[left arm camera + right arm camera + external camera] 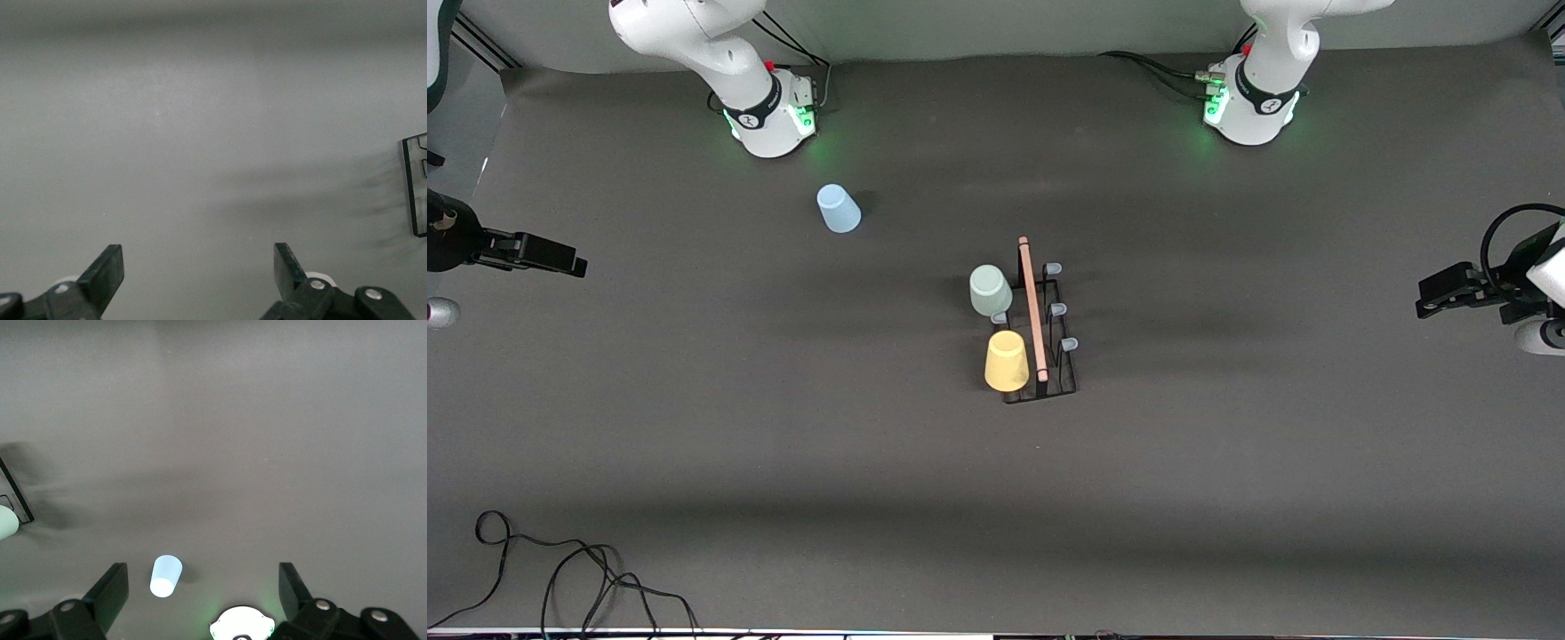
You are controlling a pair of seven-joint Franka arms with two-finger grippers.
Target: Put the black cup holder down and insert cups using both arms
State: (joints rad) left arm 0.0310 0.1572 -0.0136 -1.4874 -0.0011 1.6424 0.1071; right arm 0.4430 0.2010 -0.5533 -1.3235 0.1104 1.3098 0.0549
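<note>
Black wire and a light wooden rod make up the black cup holder (pixel 1039 333), which stands near the middle of the dark grey table (pixel 1227 498), well apart from both of my grippers. Its rod runs from the bases' edge toward the front camera. A pale green cup (pixel 990 291) and a yellow cup (pixel 1006 361) sit mouth-down on pegs along the side toward my right arm's end, the yellow one nearer to the front camera. Three pale-blue-tipped pegs (pixel 1056 309) on the side toward my left arm's end are bare. A light blue cup (pixel 838 209) stands mouth-down on the table, not on the rack, close to my right arm's base (pixel 775 120).

My left gripper (pixel 199 270) waits over the table's edge at the left arm's end, fingers spread wide, nothing between them; a corner of the rack shows at the rim of its wrist view. My right gripper (pixel 203 590) waits over the edge at the right arm's end, likewise spread and empty, with the light blue cup in its wrist view.
</note>
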